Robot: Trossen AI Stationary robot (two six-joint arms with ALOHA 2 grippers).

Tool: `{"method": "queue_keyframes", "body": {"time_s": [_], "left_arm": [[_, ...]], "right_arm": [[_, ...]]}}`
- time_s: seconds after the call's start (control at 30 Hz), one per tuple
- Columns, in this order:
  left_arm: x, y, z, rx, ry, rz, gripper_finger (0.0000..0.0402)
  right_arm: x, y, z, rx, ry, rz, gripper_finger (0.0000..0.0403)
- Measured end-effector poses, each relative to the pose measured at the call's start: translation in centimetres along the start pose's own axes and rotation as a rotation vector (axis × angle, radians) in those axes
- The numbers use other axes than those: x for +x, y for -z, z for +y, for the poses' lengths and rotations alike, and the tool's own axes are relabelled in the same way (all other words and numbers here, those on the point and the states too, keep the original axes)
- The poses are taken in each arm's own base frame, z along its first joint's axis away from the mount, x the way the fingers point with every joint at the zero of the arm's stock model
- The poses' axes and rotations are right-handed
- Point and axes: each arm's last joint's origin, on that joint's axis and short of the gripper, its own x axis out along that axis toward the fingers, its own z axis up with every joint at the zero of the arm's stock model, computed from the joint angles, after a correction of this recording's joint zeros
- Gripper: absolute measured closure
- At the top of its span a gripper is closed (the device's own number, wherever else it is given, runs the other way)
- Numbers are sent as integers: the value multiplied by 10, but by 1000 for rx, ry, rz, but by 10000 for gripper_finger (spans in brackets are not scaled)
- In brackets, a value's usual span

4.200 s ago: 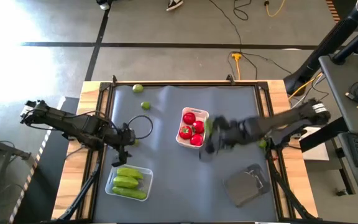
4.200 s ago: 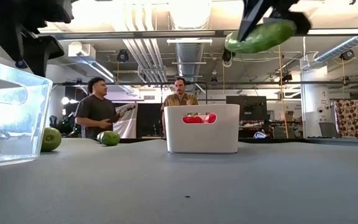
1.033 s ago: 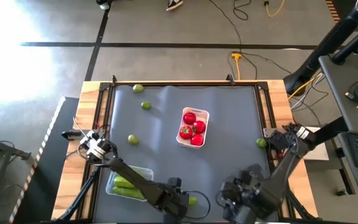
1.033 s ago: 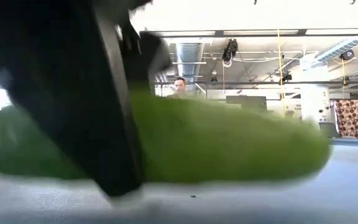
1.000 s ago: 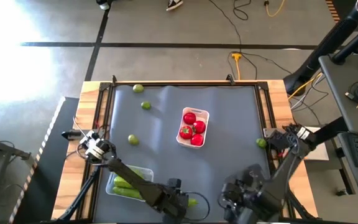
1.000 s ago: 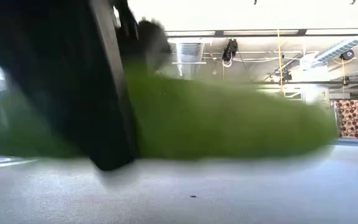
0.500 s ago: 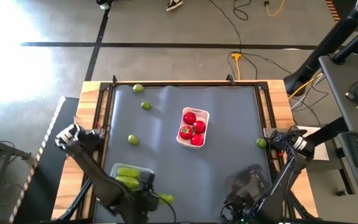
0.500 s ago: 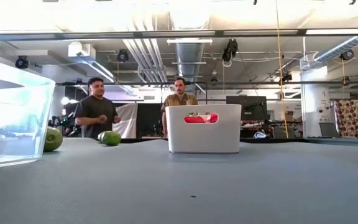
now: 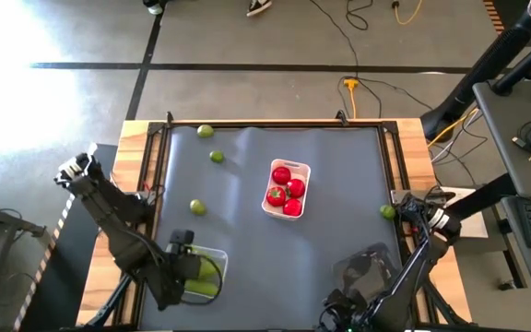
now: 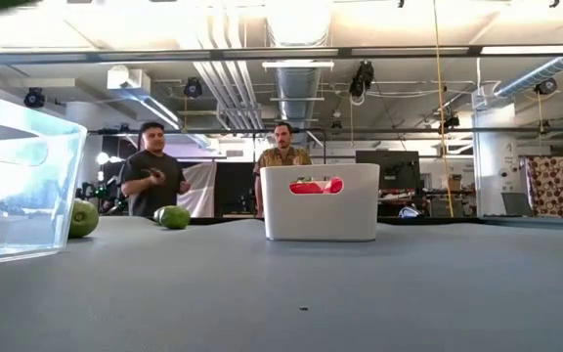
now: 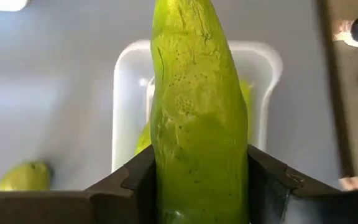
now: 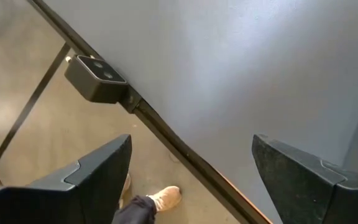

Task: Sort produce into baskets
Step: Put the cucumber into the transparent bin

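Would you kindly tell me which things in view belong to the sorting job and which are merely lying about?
Part of the job:
- cucumber held in the left pincer over the clear tray
- white tray of tomatoes
- dark tray
- loose limes
- right pincer, open, just inside the table's edge

Just lying about:
- yellow cable on the floor
- two people in the room behind

From my remote seat I see a grey-matted tabletop with pale wooden edges (image 9: 135, 138) standing on a polished grey concrete floor (image 9: 247, 46) crossed by dark tape lines. A yellow cable (image 9: 353, 88) trails on the floor behind it. Level across the mat, the room is an open workshop: exposed silver ceiling ducts (image 10: 296, 83), bright strip lights, two people (image 10: 152, 181) standing at the back, and a dark monitor (image 10: 377, 166) on a desk.
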Motion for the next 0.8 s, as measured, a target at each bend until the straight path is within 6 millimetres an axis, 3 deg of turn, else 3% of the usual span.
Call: {"method": "queue_keyframes", "body": {"time_s": [0.17,0.33,0.5,0.8], "left_arm": [[31,25,17,10,-37,103,240],[51,30,21,25,-39,101,240],[58,27,19,12,-49,63,223],[56,25,20,-36,-79,28,157]], "right_arm": [[0,-1,0,2,1,-2,78],[1,-1,0,2,2,-2,78],[1,-1,0,9,1,-2,78],[3,-7,2,26,4,-10,78]]}}
